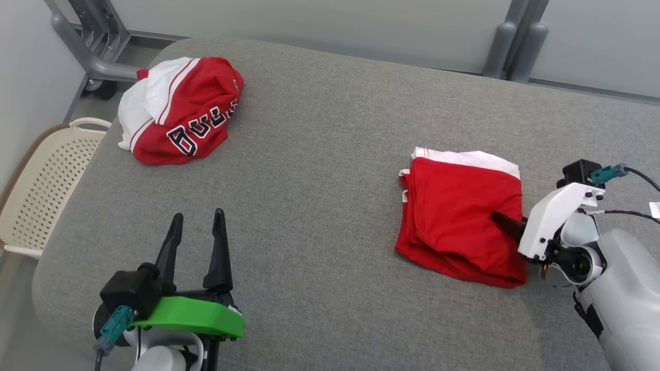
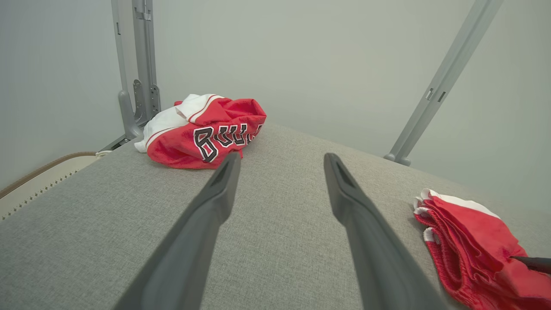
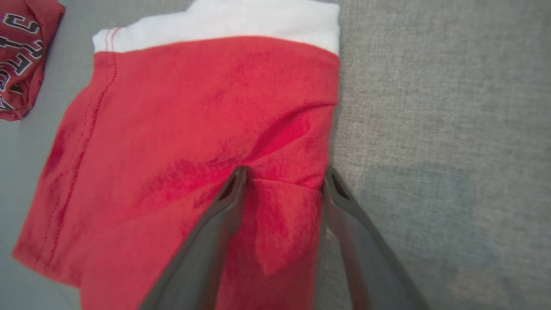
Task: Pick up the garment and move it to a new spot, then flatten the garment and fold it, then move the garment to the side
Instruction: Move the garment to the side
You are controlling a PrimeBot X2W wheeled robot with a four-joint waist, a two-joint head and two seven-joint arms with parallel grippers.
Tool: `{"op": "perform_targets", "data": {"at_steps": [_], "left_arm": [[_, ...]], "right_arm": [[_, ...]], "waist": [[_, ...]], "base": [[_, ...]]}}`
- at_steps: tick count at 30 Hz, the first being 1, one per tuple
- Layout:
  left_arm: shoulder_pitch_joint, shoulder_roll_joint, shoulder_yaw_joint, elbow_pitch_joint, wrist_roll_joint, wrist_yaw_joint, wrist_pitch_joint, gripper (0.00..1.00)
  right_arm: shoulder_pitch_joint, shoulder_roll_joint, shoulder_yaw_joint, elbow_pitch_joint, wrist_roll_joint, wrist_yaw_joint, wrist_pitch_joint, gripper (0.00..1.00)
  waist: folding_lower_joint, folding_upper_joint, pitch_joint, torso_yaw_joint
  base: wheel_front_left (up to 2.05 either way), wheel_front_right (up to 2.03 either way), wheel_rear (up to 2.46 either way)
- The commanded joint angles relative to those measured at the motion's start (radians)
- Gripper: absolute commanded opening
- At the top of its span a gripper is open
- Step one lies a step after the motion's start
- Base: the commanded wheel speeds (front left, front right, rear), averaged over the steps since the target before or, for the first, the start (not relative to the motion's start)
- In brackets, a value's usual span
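Note:
A folded red garment with a white band along its far edge lies flat on the right of the grey padded table. My right gripper presses down on its right edge. Its fingers stand apart, one on the cloth and one at the hem, with a raised fold of the red garment between them. In the head view one dark fingertip of that gripper lies on the cloth. My left gripper hovers open and empty over the near left of the table, well away from the garment.
A crumpled red and white jersey with black lettering sits at the table's far left corner. A cream perforated basket stands beside the left edge. Grey metal frame legs rise behind the table.

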Motion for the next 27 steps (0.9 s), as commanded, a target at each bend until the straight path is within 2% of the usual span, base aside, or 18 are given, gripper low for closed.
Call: {"op": "perform_targets", "data": {"at_steps": [1, 3, 10, 15, 20, 27], "left_arm": [[-0.017, -0.001, 0.005, 0.002, 0.011, -0.005, -0.005, 1.00], [-0.019, -0.002, 0.006, 0.004, 0.014, -0.008, -0.005, 1.00], [-0.023, -0.001, 0.004, -0.003, 0.027, -0.013, -0.005, 1.00], [-0.025, 0.003, -0.007, -0.007, 0.036, -0.016, -0.002, 1.00], [-0.035, 0.005, -0.020, -0.013, 0.043, -0.018, 0.004, 1.00], [-0.056, 0.005, -0.036, -0.022, 0.055, -0.017, 0.012, 1.00]], "right_arm": [[-0.011, -0.003, 0.009, 0.006, 0.005, 0.000, -0.014, 0.24], [-0.017, -0.010, 0.018, 0.010, 0.006, 0.000, -0.039, 0.00], [-0.034, -0.021, 0.043, 0.011, 0.017, 0.000, -0.086, 0.00], [-0.049, -0.044, 0.074, 0.014, 0.013, 0.000, -0.115, 0.00], [-0.066, -0.072, 0.107, 0.013, 0.002, 0.000, -0.133, 0.00], [-0.110, -0.099, 0.146, 0.012, -0.004, 0.000, -0.154, 0.00]], "waist": [[0.0000, 0.0053, 0.001, -0.003], [0.0000, 0.0053, 0.001, -0.010], [0.0000, 0.0053, -0.001, -0.040], [0.0000, 0.0053, -0.002, -0.087], [0.0000, 0.0053, 0.008, -0.165], [0.0000, 0.0053, 0.040, -0.322]], "base": [[0.00, 0.00, 0.00], [0.00, 0.00, 0.00], [0.00, 0.00, 0.00], [0.00, 0.00, 0.00], [0.00, 0.00, 0.00], [0.00, 0.00, 0.00]]}}
